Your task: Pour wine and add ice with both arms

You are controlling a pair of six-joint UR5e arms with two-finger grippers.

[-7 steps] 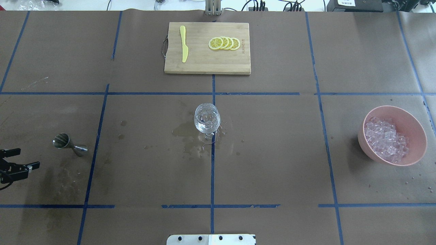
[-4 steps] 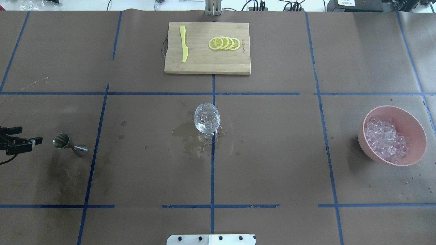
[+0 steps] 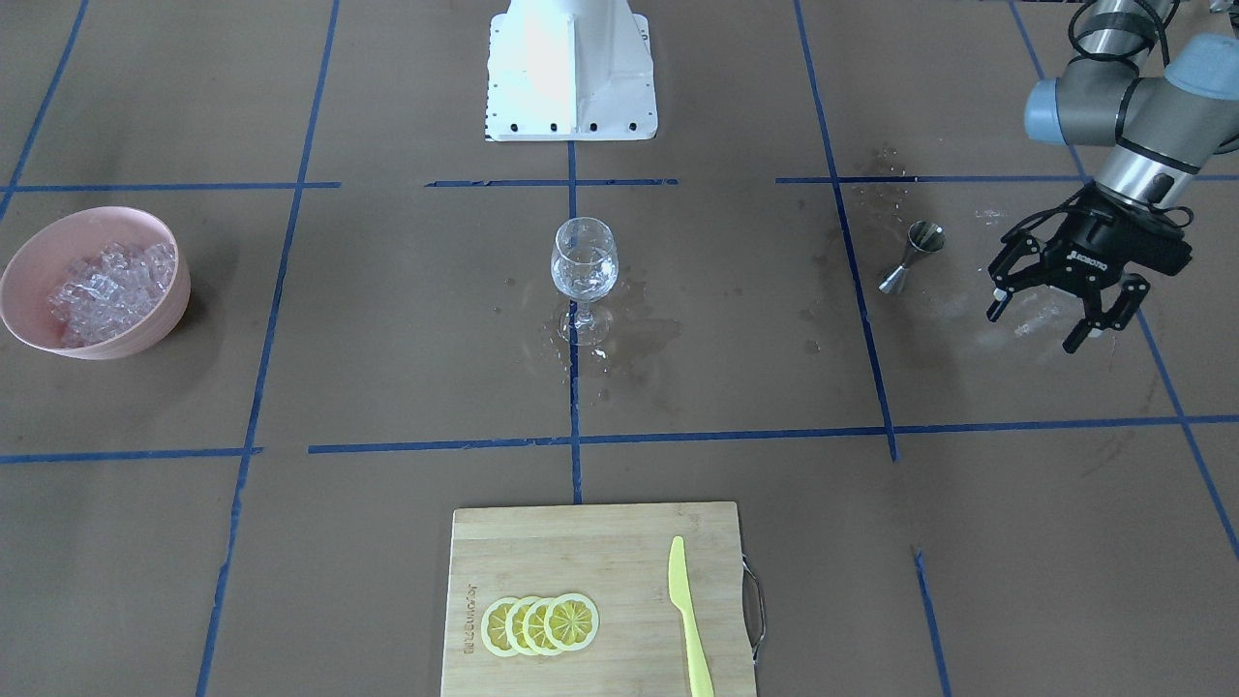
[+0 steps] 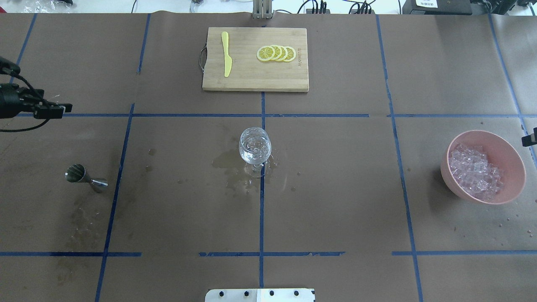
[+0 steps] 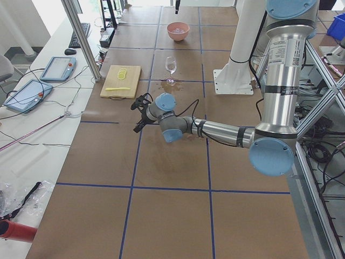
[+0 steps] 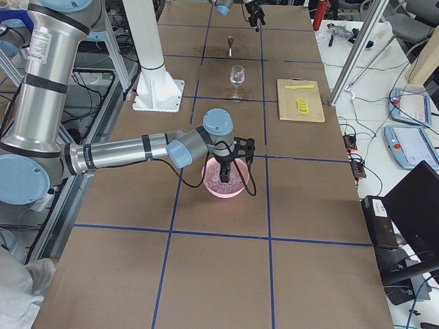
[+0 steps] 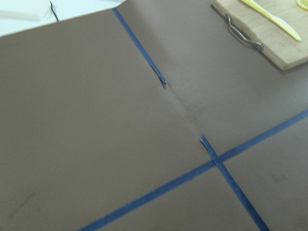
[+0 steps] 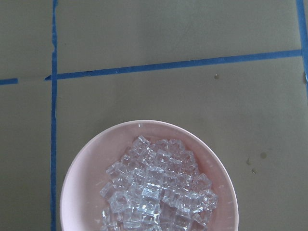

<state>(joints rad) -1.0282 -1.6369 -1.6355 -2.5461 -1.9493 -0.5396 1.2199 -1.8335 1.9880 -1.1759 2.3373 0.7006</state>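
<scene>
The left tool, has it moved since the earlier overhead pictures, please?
Yes: the left tool moved up the view, from below the jigger to above it.

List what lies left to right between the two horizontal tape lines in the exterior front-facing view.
A pink bowl holding the ice → wine glass → steel jigger → the robot's left hand, open and empty.

Table [image 4: 335,188]: glass [image 4: 255,147], jigger [image 4: 86,177], bowl [image 4: 518,161], board [image 4: 251,77]
</scene>
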